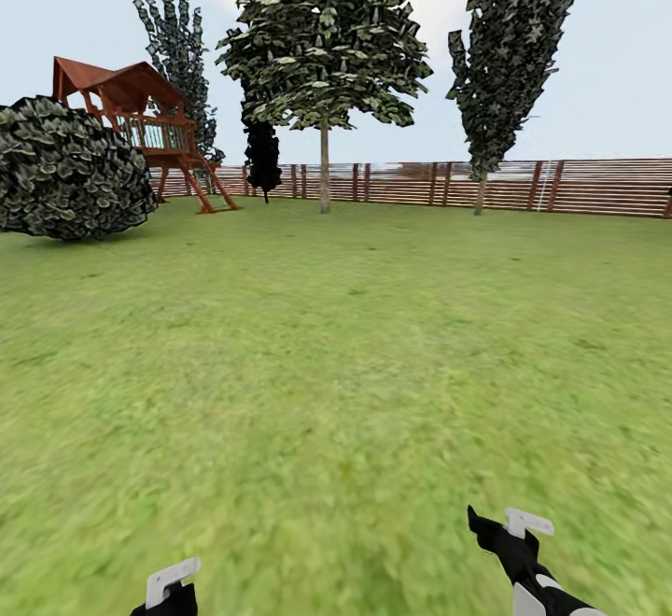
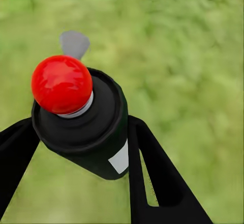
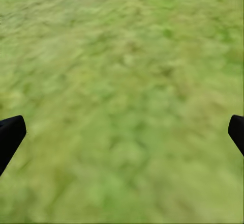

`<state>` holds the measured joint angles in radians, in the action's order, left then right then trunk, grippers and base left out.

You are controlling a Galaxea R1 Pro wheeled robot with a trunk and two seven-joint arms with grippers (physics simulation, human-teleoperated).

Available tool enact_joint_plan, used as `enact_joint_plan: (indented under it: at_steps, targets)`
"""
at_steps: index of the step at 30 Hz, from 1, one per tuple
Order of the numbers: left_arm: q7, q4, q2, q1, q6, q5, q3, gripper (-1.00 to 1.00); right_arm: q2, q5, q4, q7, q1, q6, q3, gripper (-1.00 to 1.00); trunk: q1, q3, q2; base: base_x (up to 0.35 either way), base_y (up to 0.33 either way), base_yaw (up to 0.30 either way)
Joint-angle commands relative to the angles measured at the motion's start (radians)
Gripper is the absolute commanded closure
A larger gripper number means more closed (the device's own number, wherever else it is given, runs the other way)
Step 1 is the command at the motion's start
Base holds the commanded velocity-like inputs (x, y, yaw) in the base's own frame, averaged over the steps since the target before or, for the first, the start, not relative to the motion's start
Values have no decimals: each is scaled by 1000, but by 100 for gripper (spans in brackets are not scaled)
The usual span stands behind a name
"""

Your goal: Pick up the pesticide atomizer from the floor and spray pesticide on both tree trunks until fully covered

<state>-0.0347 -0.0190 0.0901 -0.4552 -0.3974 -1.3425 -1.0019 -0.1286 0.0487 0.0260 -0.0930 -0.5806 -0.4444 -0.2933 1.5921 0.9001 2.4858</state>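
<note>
The pesticide atomizer [image 2: 99, 132] is a dark can with a round red tip [image 2: 62, 84]. My left gripper [image 2: 81, 124] is shut on it, one black finger on each side, held above the grass. That left gripper [image 1: 173, 590] sits at the bottom edge of the head view. My right gripper [image 1: 504, 527] hovers low over the lawn at lower right. It is open, with its fingertips [image 3: 10, 135] far apart and nothing between them. Two trees with pale trunks stand far off by the fence: a broad-crowned one [image 1: 324, 168] and a taller narrow one [image 1: 481, 191].
Open green lawn [image 1: 355, 364] stretches ahead to a brown slat fence [image 1: 597, 185]. A large dark bush [image 1: 70, 168] and a red wooden playhouse [image 1: 140, 117] stand at the far left. A black narrow tree [image 1: 262, 159] stands by the fence.
</note>
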Motion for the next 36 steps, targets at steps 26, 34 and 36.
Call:
enact_joint_plan:
  at_steps: [26, 34, 36]
  targets:
    - [-4, -1, 0, 0, -1, -10, -6, 100, 0, 6, -1, -10, -1, -4, -7, -100, 0, 1, 0, 328, 130, 0]
    - [-4, -1, 0, 0, -1, -10, -6, 100, 0, 6, -1, -10, -1, -4, -7, -100, 0, 1, 0, 328, 130, 0]
    - [-4, -1, 0, 0, -1, -10, -6, 100, 0, 5, -1, -10, -1, -4, -7, -100, 0, 1, 0, 328, 130, 0]
